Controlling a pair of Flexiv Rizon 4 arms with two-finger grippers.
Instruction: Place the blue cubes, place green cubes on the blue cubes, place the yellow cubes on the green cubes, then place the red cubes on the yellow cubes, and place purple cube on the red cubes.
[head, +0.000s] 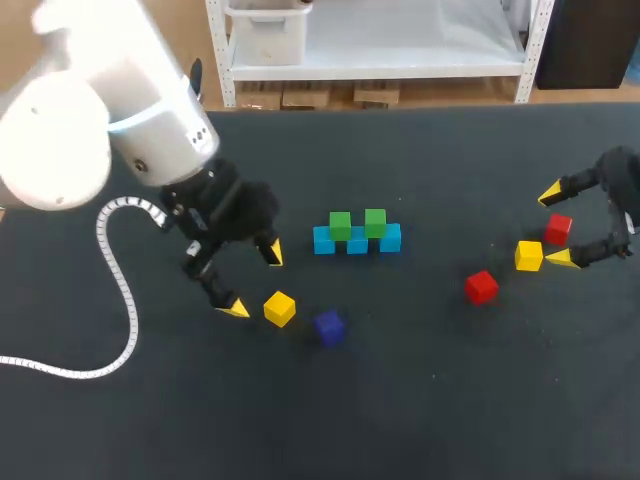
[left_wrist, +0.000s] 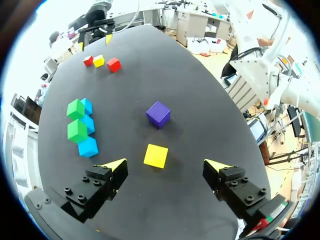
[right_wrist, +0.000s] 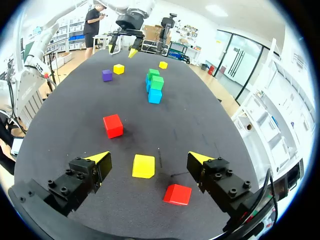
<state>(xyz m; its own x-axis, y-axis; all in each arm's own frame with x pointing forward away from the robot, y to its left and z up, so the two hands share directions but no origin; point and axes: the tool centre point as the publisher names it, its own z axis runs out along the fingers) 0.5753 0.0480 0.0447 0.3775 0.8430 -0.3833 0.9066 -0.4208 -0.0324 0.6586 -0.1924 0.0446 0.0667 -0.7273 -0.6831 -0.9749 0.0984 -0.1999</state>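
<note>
The left gripper (head: 254, 280) is held wide, empty, at the left yellow cube (head: 279, 309). The right gripper (head: 556, 226) is held likewise at the right yellow cube (head: 529, 256). With 2 green cubes (head: 340, 224) stacked, yellow is judged next.

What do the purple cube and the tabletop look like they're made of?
Small purple cube: likely painted wood or hard plastic, going by its crisp edges and even matte colour. Black tabletop: probably a felt or fabric mat, since it looks dull with no glare.

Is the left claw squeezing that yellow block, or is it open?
Open: the left gripper has its tips wide apart, and the yellow block lies just ahead, touching neither.
</note>
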